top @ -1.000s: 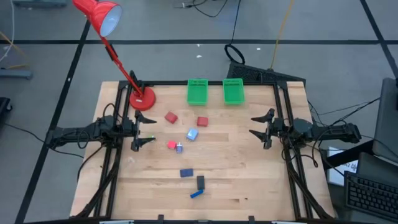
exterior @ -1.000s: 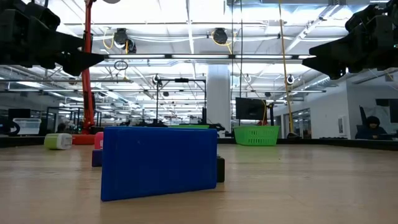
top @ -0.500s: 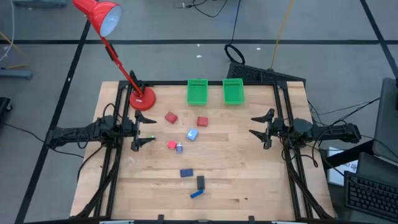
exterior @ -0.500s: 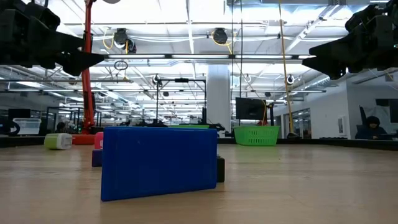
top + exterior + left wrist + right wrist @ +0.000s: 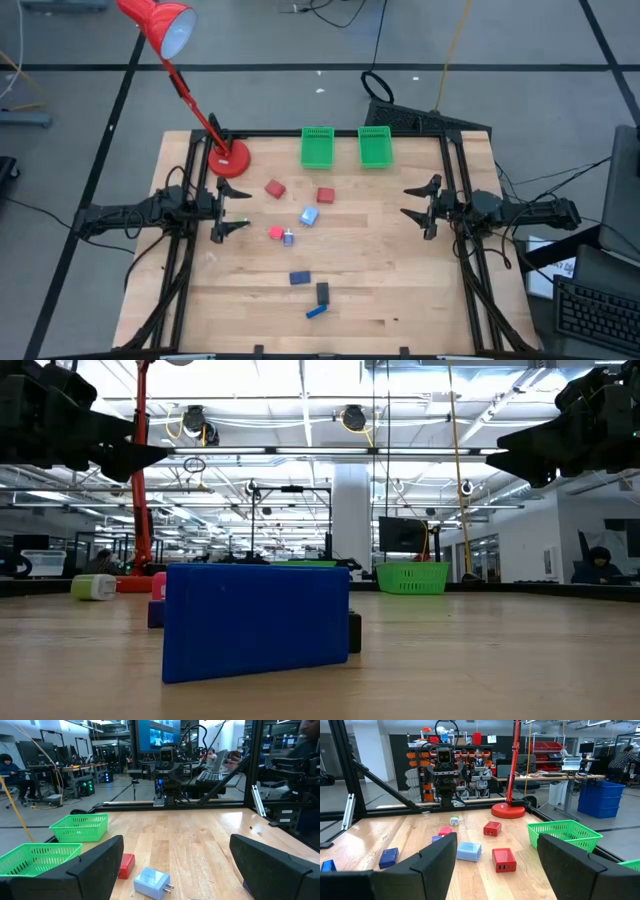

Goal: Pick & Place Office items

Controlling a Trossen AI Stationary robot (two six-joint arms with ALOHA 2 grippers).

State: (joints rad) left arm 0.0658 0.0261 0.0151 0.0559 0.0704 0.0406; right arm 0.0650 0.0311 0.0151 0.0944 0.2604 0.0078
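The office items lie mid-table in the high view: two red blocks point(image 5: 275, 188) point(image 5: 325, 196), a pale blue cube point(image 5: 309, 216), a small red bit point(image 5: 276, 233) beside a blue bit point(image 5: 288, 237), a dark blue oblong point(image 5: 299, 278), a black oblong point(image 5: 323, 292) and a blue oblong point(image 5: 316, 312). My left gripper point(image 5: 228, 215) is open and empty at the table's left side. My right gripper point(image 5: 418, 203) is open and empty at the right side. The left wrist view point(image 5: 176, 842) shows the cube point(image 5: 152, 882); the right wrist view point(image 5: 496, 839) shows a red block point(image 5: 504, 859).
Two green mesh baskets point(image 5: 317, 147) point(image 5: 375, 146) stand at the back edge. A red desk lamp's base point(image 5: 229, 160) sits at the back left. In the low view the blue oblong point(image 5: 255, 620) stands close to the camera and hides much behind it.
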